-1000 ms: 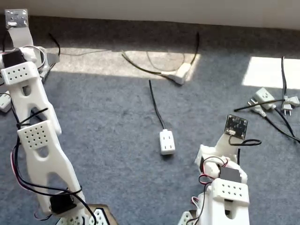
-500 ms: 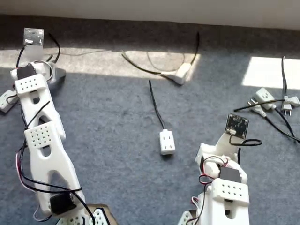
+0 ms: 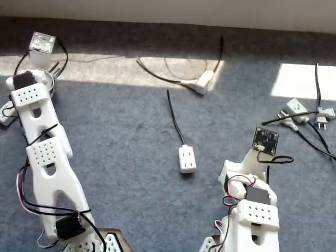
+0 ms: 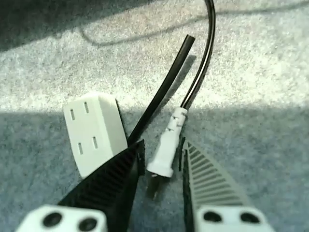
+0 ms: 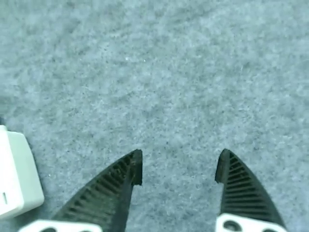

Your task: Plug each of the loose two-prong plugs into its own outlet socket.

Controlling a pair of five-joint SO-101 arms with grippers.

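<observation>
Plug (image 4: 165, 151), prongs toward left gripper (image 4: 162, 146), cord (image 4: 202, 58) away

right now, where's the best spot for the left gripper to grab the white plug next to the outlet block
Probably take the white plug by its moulded body, just behind the flange, coming from above. It lies flat on the carpet with a finger of the left gripper on each narrow side, and that hold leaves the prongs free for the outlet block.

Grey carpet (image 3: 121, 136) with sunlit patches (image 3: 296, 80) below a pale wall (image 3: 173, 10).
</observation>
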